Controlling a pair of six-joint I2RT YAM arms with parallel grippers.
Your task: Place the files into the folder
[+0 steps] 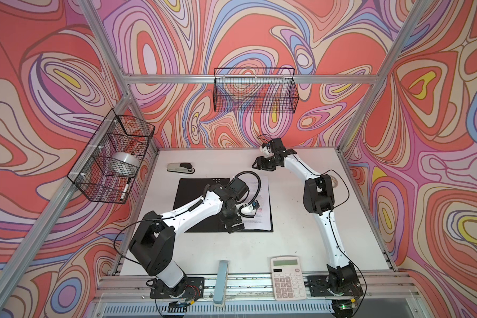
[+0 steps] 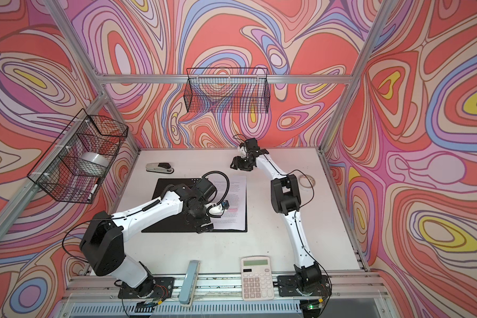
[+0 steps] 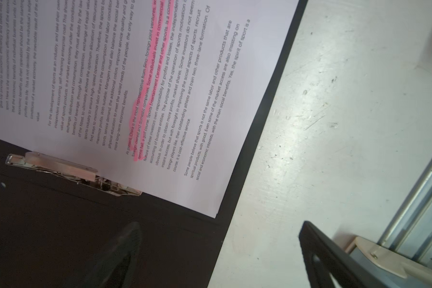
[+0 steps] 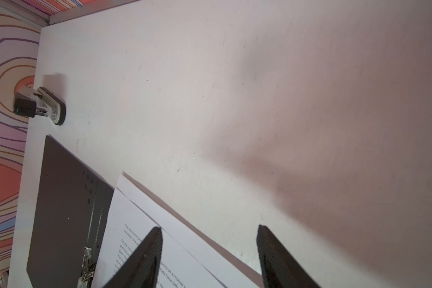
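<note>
Finding: the open flat folder [image 1: 193, 192], black inner face up, lies flat at the centre of the white tabletop [image 1: 287, 220]. The files [image 1: 263, 195], a thin stack of white printed sheets with a pink highlighted line, rest on the folder's 3 o'clock leaf. Their long axis runs 12 to 6. Their 9 o'clock edge meets the metal clip [image 3: 72, 172] at the spine; whether the clip pins them cannot be told. Their 12 o'clock end slightly overhangs the folder.

The left hand [image 1: 234, 228] has its jaws wide and empty. It hangs over the folder's 6 o'clock edge beside the spine and is the nearer hand. The right hand [image 1: 256, 164] has its jaws partly apart with nothing between them, just past the files' 12 o'clock end.

Judgement: the files are placed but uncovered. Closing the folder means swinging the bare 9 o'clock leaf toward 3 o'clock. That leaf's free edge lies at 9 o'clock of the left hand, which favours the left arm.
</note>
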